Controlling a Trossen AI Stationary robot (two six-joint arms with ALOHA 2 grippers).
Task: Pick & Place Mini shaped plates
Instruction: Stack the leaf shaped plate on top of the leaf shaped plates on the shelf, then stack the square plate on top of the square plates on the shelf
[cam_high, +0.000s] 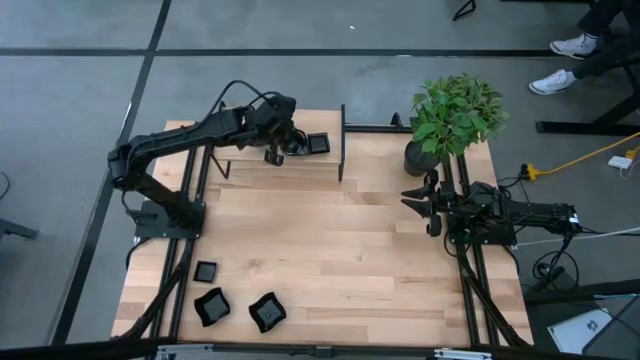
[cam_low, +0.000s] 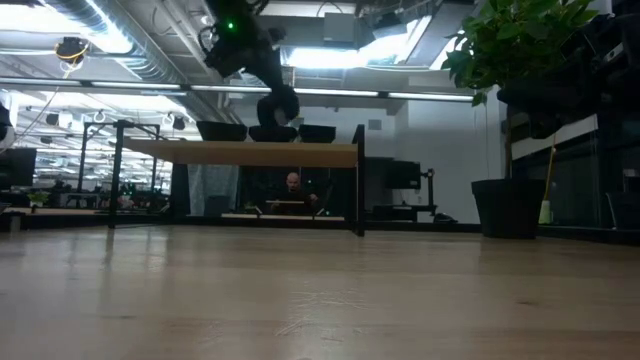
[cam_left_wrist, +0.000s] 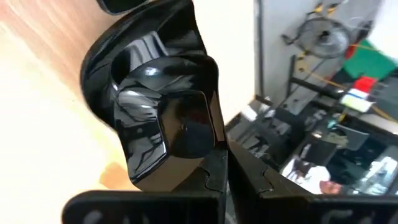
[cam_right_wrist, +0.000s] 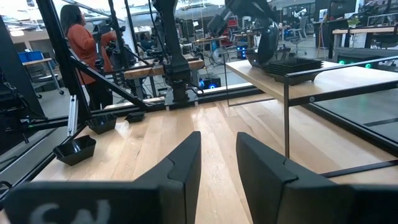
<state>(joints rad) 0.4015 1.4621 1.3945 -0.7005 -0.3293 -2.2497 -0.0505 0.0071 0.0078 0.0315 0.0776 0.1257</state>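
Note:
My left gripper is over the raised wooden shelf at the table's far side, shut on a glossy black mini plate. The low view shows this plate just above three other plates that rest on the shelf top. One of these is a square plate to the gripper's right. Three more plates lie on the table at the near left. My right gripper waits open and level at the table's right side, with nothing between its fingers. My left gripper pinches the plate's rim between its two fingers. The fingers slant down from the table's left side. The plate stands steeply tipped, nearly on edge, over the shelf. Whether its lower edge touches the plates below, I cannot tell.
A potted plant stands at the far right corner, behind my right arm. The shelf's dark metal legs rise from the table. A broad bare stretch of wood lies between the two arms. A person stands beyond the table.

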